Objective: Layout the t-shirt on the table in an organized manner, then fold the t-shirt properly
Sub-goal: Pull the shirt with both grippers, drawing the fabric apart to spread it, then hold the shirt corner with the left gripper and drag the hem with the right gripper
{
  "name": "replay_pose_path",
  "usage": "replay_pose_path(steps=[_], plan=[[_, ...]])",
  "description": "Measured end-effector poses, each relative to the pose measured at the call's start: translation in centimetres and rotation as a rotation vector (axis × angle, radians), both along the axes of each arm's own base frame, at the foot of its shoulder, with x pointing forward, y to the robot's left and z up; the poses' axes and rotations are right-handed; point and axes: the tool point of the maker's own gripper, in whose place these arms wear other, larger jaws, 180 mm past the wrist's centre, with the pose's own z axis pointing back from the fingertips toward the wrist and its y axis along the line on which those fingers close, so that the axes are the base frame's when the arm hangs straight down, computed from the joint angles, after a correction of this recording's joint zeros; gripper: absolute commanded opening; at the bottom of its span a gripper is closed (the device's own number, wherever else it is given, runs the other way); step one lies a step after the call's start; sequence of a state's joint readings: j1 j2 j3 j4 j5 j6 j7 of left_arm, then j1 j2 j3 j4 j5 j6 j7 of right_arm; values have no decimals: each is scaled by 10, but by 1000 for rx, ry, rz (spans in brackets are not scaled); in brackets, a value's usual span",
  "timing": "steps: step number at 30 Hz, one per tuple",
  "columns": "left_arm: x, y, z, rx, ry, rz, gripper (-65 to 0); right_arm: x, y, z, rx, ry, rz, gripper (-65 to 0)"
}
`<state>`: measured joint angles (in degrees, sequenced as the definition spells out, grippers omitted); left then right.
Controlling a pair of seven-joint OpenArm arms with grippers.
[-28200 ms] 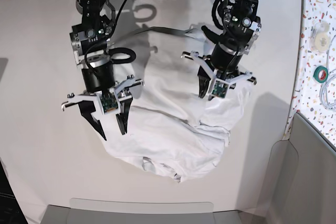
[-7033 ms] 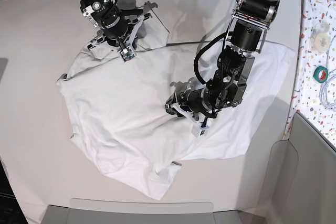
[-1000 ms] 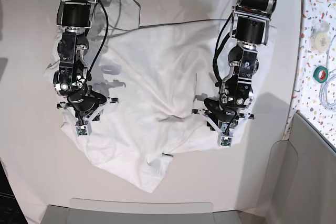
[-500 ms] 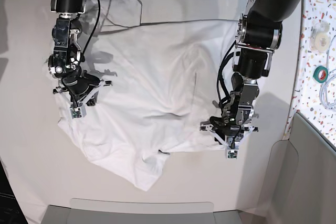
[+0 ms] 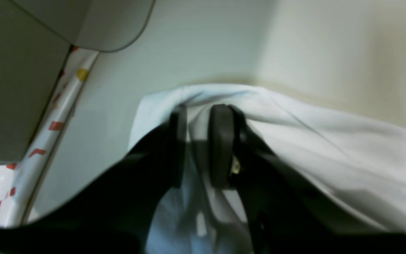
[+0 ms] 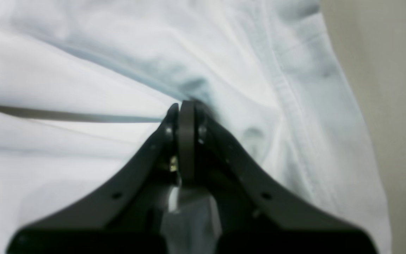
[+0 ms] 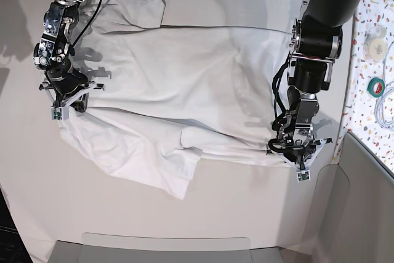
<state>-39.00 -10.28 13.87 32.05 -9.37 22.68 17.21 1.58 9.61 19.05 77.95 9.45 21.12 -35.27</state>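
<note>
The large plain white wrinkled cotton t-shirt [image 7: 178, 103] lies spread across the very large smooth off-white table [image 7: 246, 214], its long axis running side to side in the base view, stretched between the two grippers. Nearest the camera, a loose flap of the fabric hangs down toward the front edge and ends in a blunt point below the middle of the cloth. Just above that flap a fold line runs across the shirt, with a small raised pucker near the centre.

On the base view's right, the black left gripper [image 7: 297, 158] sits low at the shirt's near-right corner, close to the table's right side. In the left wrist view its fingers [image 5: 220, 144] stand a little apart with a bunched ridge of white cloth [image 5: 294, 141] between them, so they are clamped on the t-shirt's edge, which drapes over the tips.

On the base view's left, the black right gripper [image 7: 61, 100] rests at the shirt's left edge, about halfway up the table. In the right wrist view its fingers [image 6: 187, 141] are pressed tight together, pinching a thin layer of fabric [image 6: 83, 70] just beside a stitched hem that runs away to the right.

Farther back, the shirt's upper left part reaches toward the table's rear edge. To the far right lies a colourful speckled terrazzo-pattern panel [image 7: 363, 41].
</note>
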Motion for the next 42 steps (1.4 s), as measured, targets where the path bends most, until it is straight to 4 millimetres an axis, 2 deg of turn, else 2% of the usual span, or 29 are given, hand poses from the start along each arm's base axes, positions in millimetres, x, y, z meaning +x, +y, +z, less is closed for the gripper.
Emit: replay_pose_path(steps=[3,6,9,11,15,17,19,20,23,25,27,29,33,35,37,39,42], plan=[[5,-4,7,16,-60,-17,-522,1,3,1,3,-3,-5,-650],[11,-21,26,-3,-124,-35,-447,-4,8,9,-43,33,-24,-650],[12,-42,51,-45,-184,-72,-369,-15,13,21,-80,57,-29,-650],[5,-59,62,-83,-205,-98,-360,-11,18,42,-99,11,-31,-650],[-8,-90,90,-171,-226,-149,-360,35,37,119,-80,-235,-20,-650],[-12,-102,117,-195,-264,-183,-362,53,44,139,-73,-284,-9,-650],[-22,-121,131,-198,-224,-296,-399,75,59,140,-64,-275,36,-650],[-30,-134,128,-194,-153,-379,-434,86,69,139,-58,-263,66,-650],[-71,-162,96,-180,147,-580,-547,128,106,137,-33,-234,172,-650],[-83,-167,97,-153,188,-635,-565,153,129,126,-12,-178,234,-650],[-86,-156,110,-151,152,-614,-564,169,142,107,10,-95,266,-650],[-98,-135,107,-146,174,-554,-564,179,143,87,15,-6,272,-650],[-134,-82,70,-167,284,-426,-565,190,143,69,47,28,262,-650],[-153,-48,58,-165,318,-336,-565,189,145,62,56,37,262,-650],[-173,-22,46,-169,347,-260,-565,183,147,53,57,53,266,-650],[-189,-10,34,-179,358,-222,-565,179,147,46,63,50,265,-650],[-210,-13,16,-203,398,-218,-565,175,140,40,51,65,261,-650]])
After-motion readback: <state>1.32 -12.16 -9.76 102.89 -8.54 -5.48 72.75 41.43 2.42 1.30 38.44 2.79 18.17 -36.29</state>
